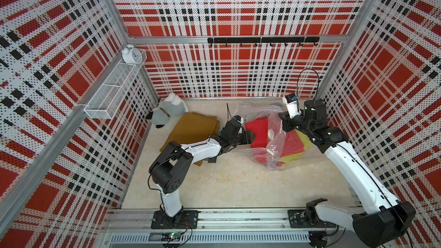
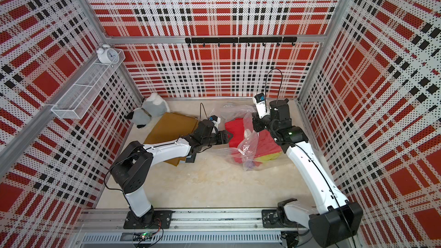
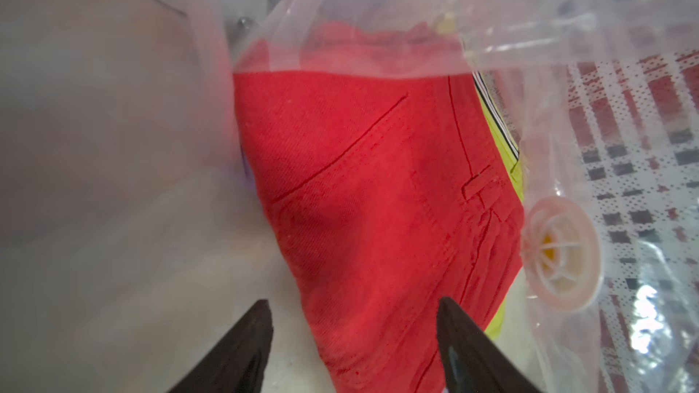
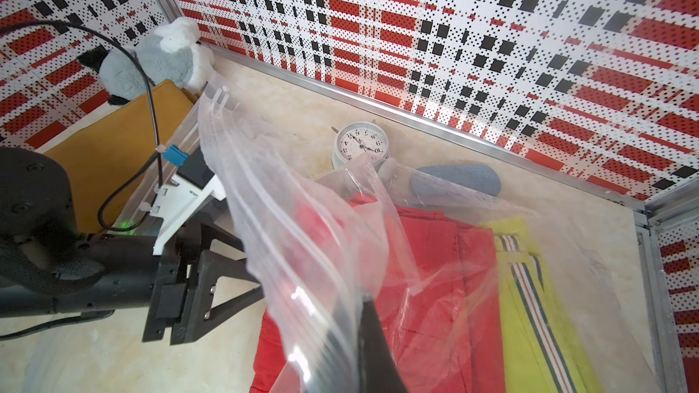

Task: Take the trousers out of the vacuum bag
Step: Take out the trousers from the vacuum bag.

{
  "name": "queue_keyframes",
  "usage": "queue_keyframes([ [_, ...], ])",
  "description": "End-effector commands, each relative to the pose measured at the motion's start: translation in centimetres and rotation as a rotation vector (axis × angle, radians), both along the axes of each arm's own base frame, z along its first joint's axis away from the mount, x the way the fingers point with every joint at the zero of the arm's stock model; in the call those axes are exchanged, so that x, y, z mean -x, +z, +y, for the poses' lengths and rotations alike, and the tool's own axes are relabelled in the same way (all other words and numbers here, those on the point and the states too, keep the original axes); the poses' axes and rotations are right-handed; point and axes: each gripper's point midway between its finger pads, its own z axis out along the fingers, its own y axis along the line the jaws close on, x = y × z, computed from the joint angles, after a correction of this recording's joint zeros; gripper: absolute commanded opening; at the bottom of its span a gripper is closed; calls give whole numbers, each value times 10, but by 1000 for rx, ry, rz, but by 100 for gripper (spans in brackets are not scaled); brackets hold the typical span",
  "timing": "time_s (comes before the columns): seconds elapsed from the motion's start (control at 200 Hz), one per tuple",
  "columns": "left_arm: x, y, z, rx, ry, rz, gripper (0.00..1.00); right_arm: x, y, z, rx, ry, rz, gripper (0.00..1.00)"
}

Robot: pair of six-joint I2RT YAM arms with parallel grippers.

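The vacuum bag [image 1: 274, 150] lies crumpled at the right back of the table, its white valve [image 3: 559, 255] on the upper sheet. Inside it are red trousers [image 1: 259, 134] over yellow-green trousers [image 1: 302, 139] with a striped waistband [image 4: 524, 277]. My right gripper [image 4: 363, 308] is shut on the bag's upper sheet and holds it up off the cloth. At the bag's mouth my left gripper [image 3: 351, 302] is open. The near corner of the red trousers [image 3: 370, 190] shows between its spread fingers. Mustard-brown trousers [image 1: 191, 127] lie outside the bag, under the left arm.
A grey-white plush toy [image 1: 167, 112] sits in the back left corner. Behind the bag stand a white alarm clock [image 4: 361, 143] and a grey-blue oval thing [image 4: 454, 179]. A wire shelf [image 1: 114, 89] with another clock [image 1: 130, 54] hangs on the left wall.
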Motion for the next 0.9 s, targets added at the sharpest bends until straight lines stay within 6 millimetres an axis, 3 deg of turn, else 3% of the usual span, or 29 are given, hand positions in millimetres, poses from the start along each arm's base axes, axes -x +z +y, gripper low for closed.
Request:
queue_keyframes([
  [0.0, 7, -9, -11, 32, -26, -3, 75, -2, 11, 5, -20, 14, -47, 0],
  [0.621, 7, -34, -45, 125, -126, 20, 78, 0, 6, 5, -28, 19, -41, 0],
  [0.897, 11, -19, -59, 233, -189, -6, 69, 1, 5, 4, -25, 15, -42, 0],
])
